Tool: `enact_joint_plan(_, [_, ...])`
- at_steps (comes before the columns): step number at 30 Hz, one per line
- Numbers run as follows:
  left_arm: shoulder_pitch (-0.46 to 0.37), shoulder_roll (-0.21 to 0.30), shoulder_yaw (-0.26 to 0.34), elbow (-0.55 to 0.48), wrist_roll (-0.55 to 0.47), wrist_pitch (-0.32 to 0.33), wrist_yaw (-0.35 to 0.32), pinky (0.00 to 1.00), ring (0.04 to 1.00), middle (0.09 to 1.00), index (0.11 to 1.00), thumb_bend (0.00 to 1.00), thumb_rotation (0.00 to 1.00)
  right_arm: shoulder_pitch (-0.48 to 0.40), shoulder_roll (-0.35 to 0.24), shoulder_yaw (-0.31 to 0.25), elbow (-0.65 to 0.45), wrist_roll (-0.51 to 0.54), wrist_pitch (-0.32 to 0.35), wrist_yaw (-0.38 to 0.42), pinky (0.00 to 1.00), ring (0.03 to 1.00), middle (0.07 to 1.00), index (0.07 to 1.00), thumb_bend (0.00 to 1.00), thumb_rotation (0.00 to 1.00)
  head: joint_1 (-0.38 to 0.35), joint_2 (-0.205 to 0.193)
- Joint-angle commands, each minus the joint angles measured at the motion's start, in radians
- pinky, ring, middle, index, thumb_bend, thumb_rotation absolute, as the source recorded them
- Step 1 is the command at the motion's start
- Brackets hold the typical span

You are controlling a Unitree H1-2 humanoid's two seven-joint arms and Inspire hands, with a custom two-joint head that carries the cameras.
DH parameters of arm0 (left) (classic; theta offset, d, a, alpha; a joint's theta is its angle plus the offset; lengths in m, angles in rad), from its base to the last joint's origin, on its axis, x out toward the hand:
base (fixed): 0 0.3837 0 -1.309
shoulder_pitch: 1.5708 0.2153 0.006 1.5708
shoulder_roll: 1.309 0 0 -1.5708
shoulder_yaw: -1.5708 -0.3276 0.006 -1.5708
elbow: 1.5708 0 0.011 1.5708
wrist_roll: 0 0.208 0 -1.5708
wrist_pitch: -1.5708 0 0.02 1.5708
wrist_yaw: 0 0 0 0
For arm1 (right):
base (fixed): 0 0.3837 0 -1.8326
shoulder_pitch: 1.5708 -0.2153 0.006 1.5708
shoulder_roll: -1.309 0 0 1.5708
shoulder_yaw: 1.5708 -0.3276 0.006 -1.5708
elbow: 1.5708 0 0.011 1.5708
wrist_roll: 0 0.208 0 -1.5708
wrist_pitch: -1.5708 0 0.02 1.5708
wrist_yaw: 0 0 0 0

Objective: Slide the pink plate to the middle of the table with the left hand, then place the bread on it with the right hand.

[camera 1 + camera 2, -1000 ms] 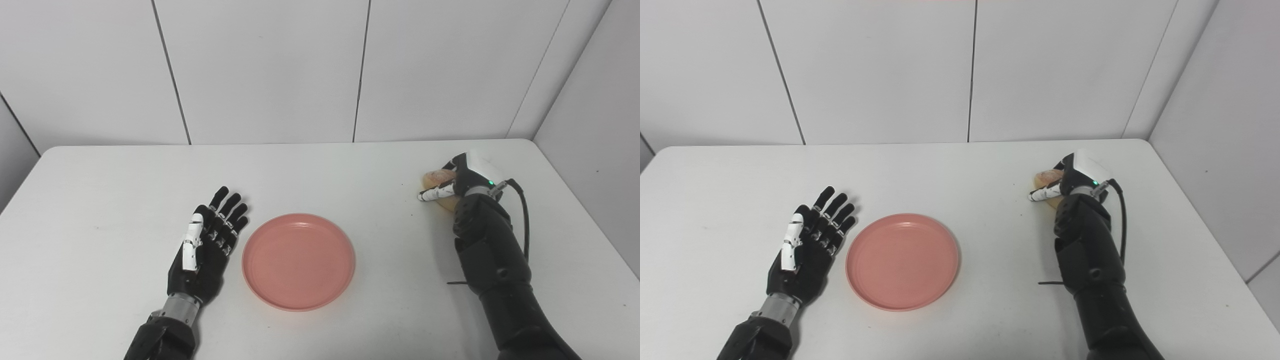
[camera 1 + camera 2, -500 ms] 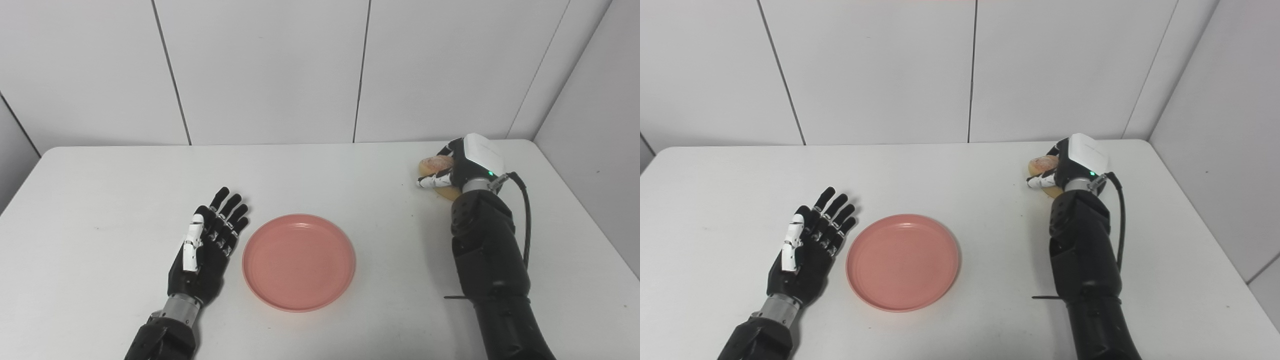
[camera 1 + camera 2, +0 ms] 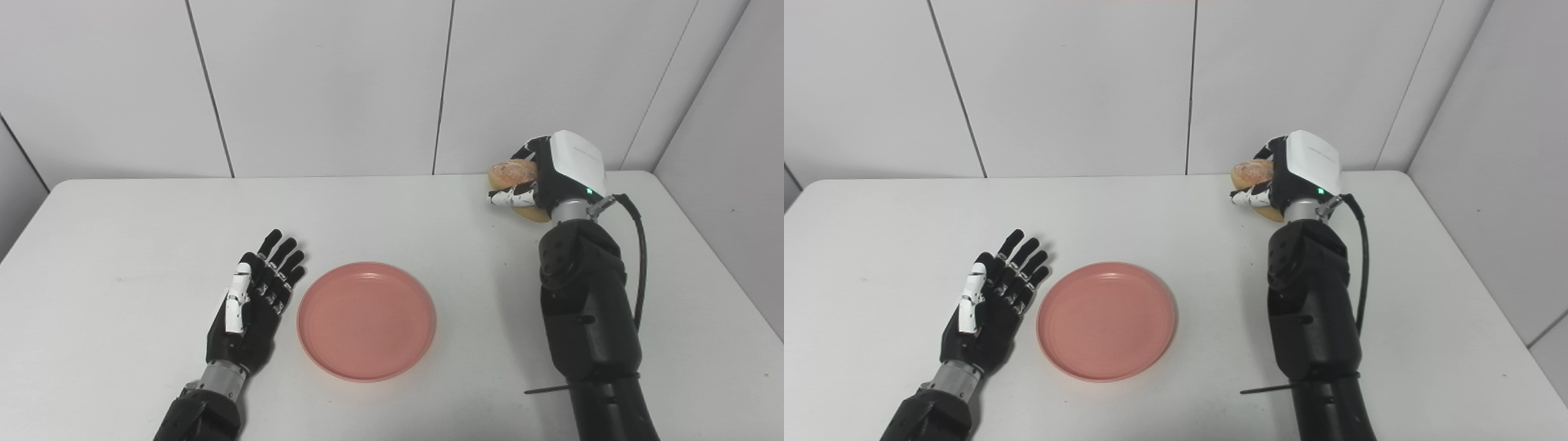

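The pink plate (image 3: 366,320) sits near the middle of the worktop (image 3: 122,233), ready to receive food, so my left robot hand (image 3: 254,306) lies flat just beside it, fingers spread, holding nothing. My right robot hand (image 3: 542,184) is wrapped around the bread (image 3: 511,173), raised above the worktop's far right, well apart from the plate.
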Motion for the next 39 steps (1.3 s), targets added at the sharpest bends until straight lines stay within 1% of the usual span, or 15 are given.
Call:
enact_joint_plan(1, [0.05, -0.013, -0.007, 0.027, 0.012, 0.011, 0.014, 0.97, 0.938, 0.936, 0.925, 0.34, 1.0, -0.023, 0.001, 0.023, -0.052, -0.002, -0.004, -0.003, 0.24, 0.327, 0.443, 0.486, 0.52, 0.14, 0.011, 0.002])
enact_joint_plan(4, [0.054, -0.018, -0.011, 0.017, 0.018, 0.009, 0.016, 0.98, 0.943, 0.94, 0.927, 0.34, 1.0, -0.01, 0.01, 0.062, -0.079, 0.011, -0.005, -0.006, 0.22, 0.308, 0.421, 0.485, 0.52, 0.14, 0.027, 0.005])
enact_joint_plan(5, [0.057, -0.02, -0.014, 0.012, 0.021, 0.009, 0.018, 0.98, 0.944, 0.94, 0.927, 0.34, 1.0, -0.008, 0.021, 0.076, -0.088, 0.006, -0.005, -0.002, 0.22, 0.309, 0.42, 0.486, 0.52, 0.14, 0.047, 0.007])
enact_joint_plan(8, [0.059, -0.027, -0.024, 0.005, 0.037, 0.008, 0.03, 0.97, 0.941, 0.937, 0.923, 0.36, 1.0, -0.004, 0.041, 0.11, -0.099, -0.007, -0.004, 0.01, 0.23, 0.316, 0.423, 0.486, 0.52, 0.14, 0.065, 0.005])
enact_joint_plan(10, [0.059, -0.031, -0.027, 0.004, 0.044, 0.006, 0.036, 0.96, 0.94, 0.936, 0.922, 0.36, 1.0, -0.002, 0.042, 0.12, -0.101, -0.007, -0.004, 0.014, 0.23, 0.32, 0.426, 0.486, 0.52, 0.14, 0.07, 0.006])
enact_joint_plan(12, [0.061, -0.039, -0.031, 0.002, 0.051, 0.003, 0.045, 0.96, 0.938, 0.934, 0.918, 0.37, 1.0, 0.009, 0.044, 0.153, -0.111, 0.007, -0.006, 0.011, 0.26, 0.359, 0.471, 0.488, 0.52, 0.14, 0.086, 0.006])
enact_joint_plan(15, [0.06, -0.053, -0.035, 0.002, 0.063, 0.0, 0.057, 0.95, 0.93, 0.927, 0.906, 0.37, 1.0, 0.022, 0.053, 0.194, -0.117, 0.029, -0.008, 0.0, 0.3, 0.387, 0.494, 0.489, 0.52, 0.14, 0.122, 0.009])
enact_joint_plan(16, [0.06, -0.057, -0.036, 0.002, 0.065, 0.0, 0.06, 0.94, 0.925, 0.921, 0.901, 0.38, 1.0, 0.025, 0.055, 0.204, -0.117, 0.035, -0.008, -0.005, 0.29, 0.384, 0.476, 0.488, 0.52, 0.14, 0.122, 0.009])
enact_joint_plan(17, [0.06, -0.061, -0.038, 0.001, 0.068, 0.0, 0.064, 0.94, 0.924, 0.92, 0.899, 0.38, 1.0, 0.028, 0.056, 0.218, -0.116, 0.04, -0.012, -0.012, 0.29, 0.383, 0.47, 0.487, 0.52, 0.14, 0.143, 0.012])
enact_joint_plan(18, [0.06, -0.064, -0.039, 0.0, 0.071, 0.0, 0.067, 0.94, 0.922, 0.918, 0.901, 0.38, 1.0, 0.03, 0.056, 0.229, -0.116, 0.044, -0.015, -0.018, 0.26, 0.343, 0.437, 0.486, 0.52, 0.14, 0.143, 0.012])
enact_joint_plan(20, [0.059, -0.068, -0.046, -0.002, 0.076, 0.002, 0.07, 0.94, 0.925, 0.921, 0.906, 0.39, 1.0, 0.034, 0.057, 0.254, -0.115, 0.05, -0.018, -0.021, 0.22, 0.298, 0.399, 0.486, 0.52, 0.14, 0.162, 0.015])
enact_joint_plan(22, [0.06, -0.073, -0.053, -0.006, 0.09, 0.001, 0.077, 0.94, 0.923, 0.92, 0.904, 0.39, 1.0, 0.042, 0.058, 0.278, -0.108, 0.064, -0.027, -0.031, 0.19, 0.274, 0.382, 0.487, 0.52, 0.14, 0.19, 0.021])
enact_joint_plan(25, [0.062, -0.078, -0.062, -0.011, 0.099, 0.0, 0.082, 0.94, 0.925, 0.926, 0.907, 0.39, 1.0, 0.055, 0.064, 0.309, -0.091, 0.089, -0.034, -0.058, 0.16, 0.248, 0.366, 0.489, 0.52, 0.14, 0.209, 0.026])
enact_joint_plan(32, [0.065, -0.094, -0.073, -0.028, 0.117, 0.007, 0.102, 0.95, 0.929, 0.934, 0.915, 0.39, 1.0, 0.08, 0.066, 0.384, -0.064, 0.103, -0.025, -0.07, 0.16, 0.254, 0.375, 0.486, 0.52, 0.14, 0.257, 0.044])
enact_joint_plan(39, [0.067, -0.111, -0.087, -0.046, 0.148, 0.015, 0.14, 0.94, 0.913, 0.919, 0.907, 0.39, 1.0, 0.099, 0.061, 0.434, -0.046, 0.102, -0.019, -0.068, 0.19, 0.29, 0.405, 0.486, 0.52, 0.14, 0.298, 0.055])
